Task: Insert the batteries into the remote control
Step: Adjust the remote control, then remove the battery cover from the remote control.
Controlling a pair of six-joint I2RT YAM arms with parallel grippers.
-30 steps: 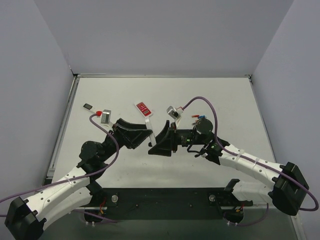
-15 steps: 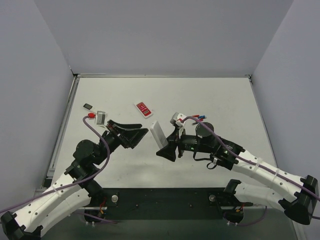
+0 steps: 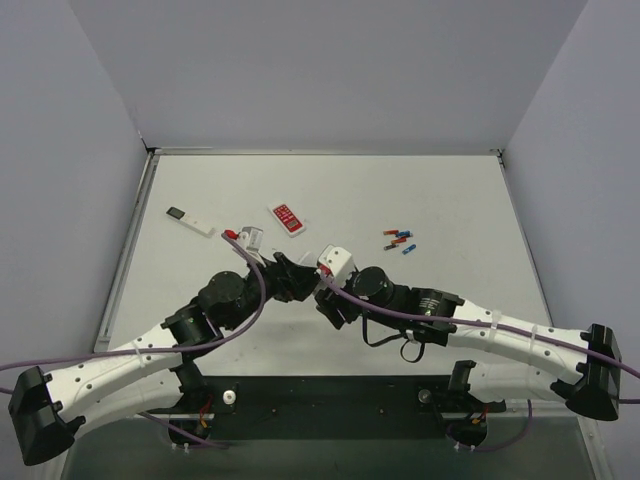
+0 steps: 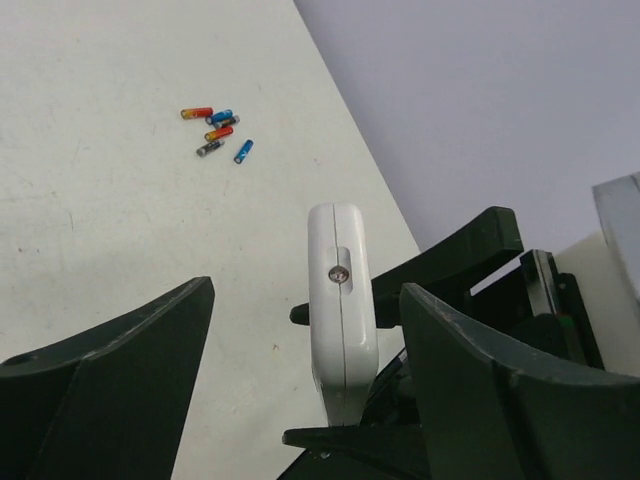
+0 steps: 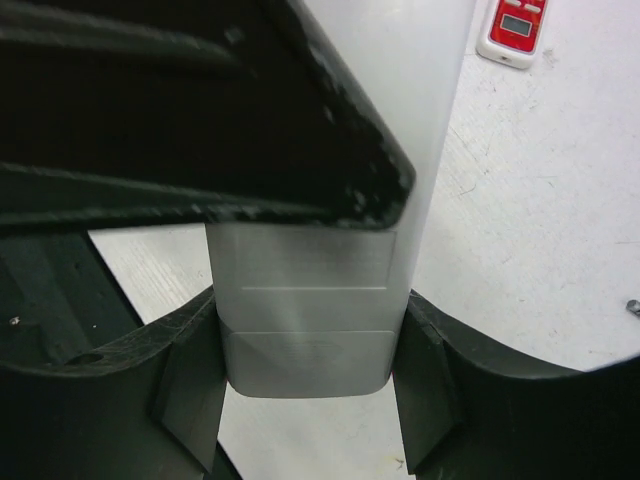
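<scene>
We saw right gripper [image 5: 305, 368] pinching remote control [image 4: 340, 300], long axis toward spread left gripper [image 4: 307, 290] | batteries [image 4: 243, 151] lay far-right on bench [image 3: 450, 200], nearer right arm [image 3: 500, 326].

A red-faced remote [image 3: 288, 218] lies flat and askew on the pale desk [image 3: 450, 190]. Well to its left rests a slim white stick remote [image 3: 190, 220], its dark end turned away. Well to its right, red cells [image 4: 197, 112] and a dark cell [image 4: 209, 148] lie close together.
</scene>
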